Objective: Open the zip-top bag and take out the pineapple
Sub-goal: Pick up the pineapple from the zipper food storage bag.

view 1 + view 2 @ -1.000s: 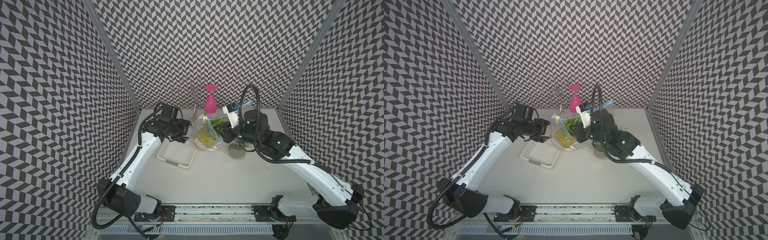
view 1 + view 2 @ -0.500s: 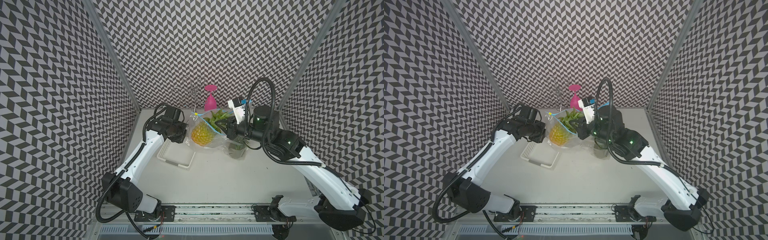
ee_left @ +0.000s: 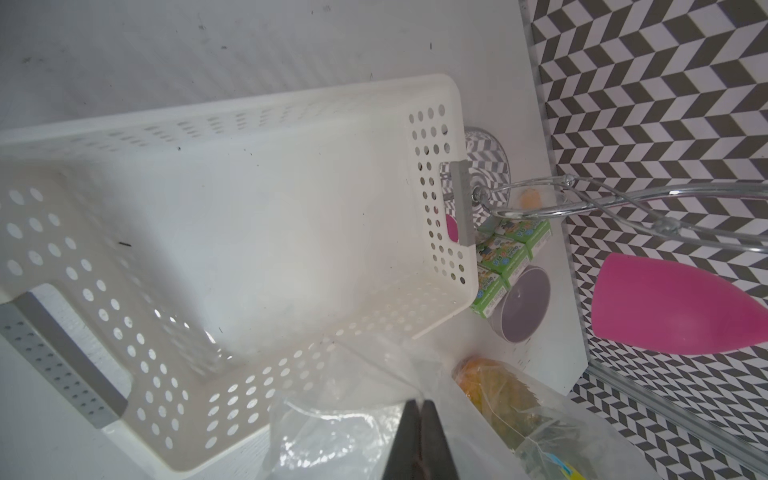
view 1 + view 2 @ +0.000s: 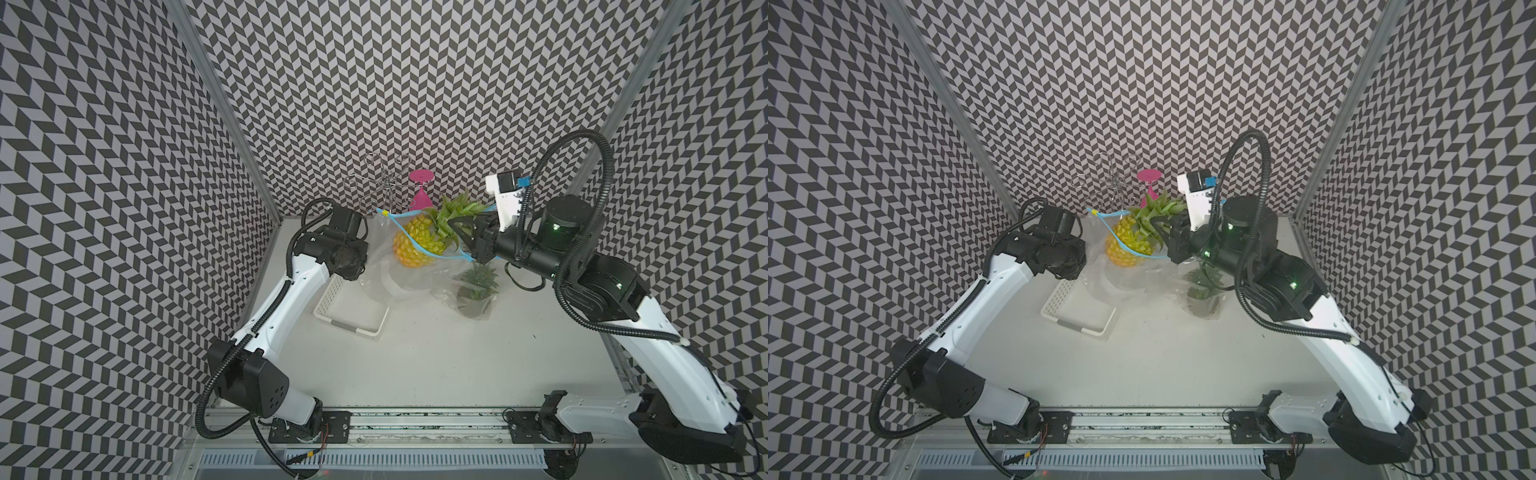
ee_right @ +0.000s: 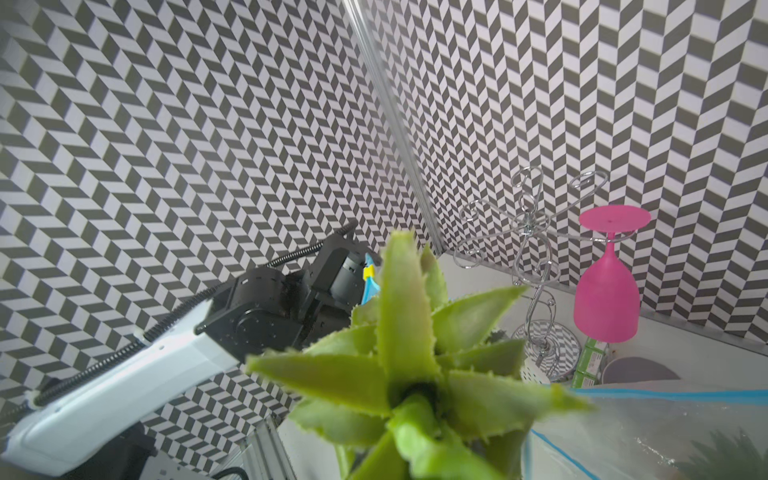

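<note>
**A:** Now that the left claw (image 3: 419, 411) has clenched on the clear bag (image 4: 380, 274), what else has changed?

**B:** The right claw (image 4: 462, 237), gripping the pineapple (image 4: 415, 249) by its leaves, has raised it. In the upper middle of both top views the fruit is half out, with the blue zip rim (image 4: 453, 257) crossing its body. With the bag pinned, I'd judge one more pull frees it.

Zip-top bag (image 3: 332, 432): thin clear plastic, glossy, wrinkled. Basket (image 3: 432, 124): white matt plastic with holes. Glass rack (image 5: 548, 340): shiny chromed metal wire. Goblet (image 5: 606, 299): smooth pink plastic. Pineapple (image 4: 411, 245): rough skin.
</note>
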